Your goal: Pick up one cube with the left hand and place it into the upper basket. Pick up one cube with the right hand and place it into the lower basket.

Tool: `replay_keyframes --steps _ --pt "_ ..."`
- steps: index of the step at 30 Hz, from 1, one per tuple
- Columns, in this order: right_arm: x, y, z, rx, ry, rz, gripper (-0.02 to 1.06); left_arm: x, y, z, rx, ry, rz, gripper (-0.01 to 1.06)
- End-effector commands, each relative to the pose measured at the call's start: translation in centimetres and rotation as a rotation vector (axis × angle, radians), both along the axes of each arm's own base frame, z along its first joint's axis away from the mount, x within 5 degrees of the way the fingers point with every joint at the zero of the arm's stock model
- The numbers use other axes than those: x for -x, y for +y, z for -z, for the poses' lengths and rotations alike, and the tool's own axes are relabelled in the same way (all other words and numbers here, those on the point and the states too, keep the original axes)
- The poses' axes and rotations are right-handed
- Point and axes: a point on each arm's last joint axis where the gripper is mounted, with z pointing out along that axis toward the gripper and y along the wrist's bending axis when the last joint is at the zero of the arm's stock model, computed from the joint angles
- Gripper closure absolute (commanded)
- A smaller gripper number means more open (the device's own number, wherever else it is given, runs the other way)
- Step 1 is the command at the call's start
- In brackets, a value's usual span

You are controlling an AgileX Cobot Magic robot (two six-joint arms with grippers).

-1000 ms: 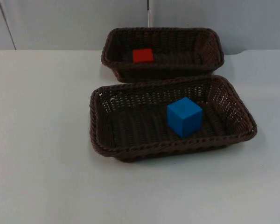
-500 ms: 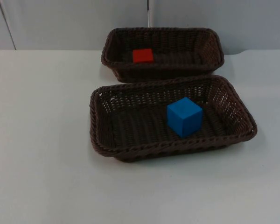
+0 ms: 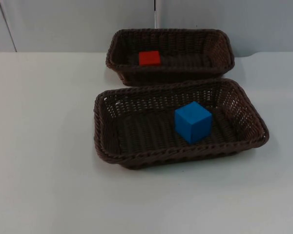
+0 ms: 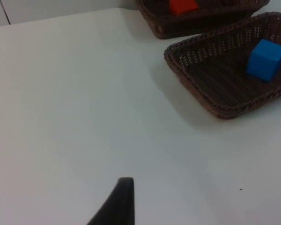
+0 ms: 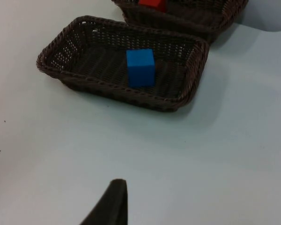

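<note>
- The left end effector (image 4: 124, 201) hangs over bare white tabletop (image 3: 44, 146), well to the left of both baskets; one black fingertip of it can be seen, so I cannot tell how far it is open, and nothing is seen in its hold.
- The lower basket (image 3: 136, 161), dark brown wicker and rectangular, sits near the middle of the tabletop, turned slightly askew. It is also seen from the left wrist (image 4: 196, 89) and from the right wrist (image 5: 84, 84).
- The upper basket (image 3: 118, 68), of the same weave, stands just behind it, close to the grey partition wall (image 3: 63, 24); the two rims are very near each other, and whether they touch cannot be told.
- The red cube (image 3: 150, 58) lies on the floor of the upper basket, left of that basket's middle.
- The blue cube (image 3: 193, 122) rests on the floor of the lower basket, right of its middle, one corner turned toward the front rim; the wrist views show it too (image 4: 266, 59) (image 5: 140, 67).
- The right end effector (image 5: 114, 201) waits over open tabletop in front of the lower basket, well apart from it; again a single dark fingertip is visible, so its opening cannot be told, and no cube is seen in it.
</note>
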Motion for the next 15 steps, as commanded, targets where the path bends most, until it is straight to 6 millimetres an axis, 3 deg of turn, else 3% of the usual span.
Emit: replay_keyframes --steps 1,15 --pt "0.05 -0.04 0.05 -0.003 -0.001 0.005 -0.01 0.03 -0.03 0.05 0.011 0.0 0.0 0.0" --pt "0.05 -0.04 0.05 -0.003 -0.001 0.005 -0.01 0.03 -0.03 0.03 0.012 -0.001 0.0 0.0"
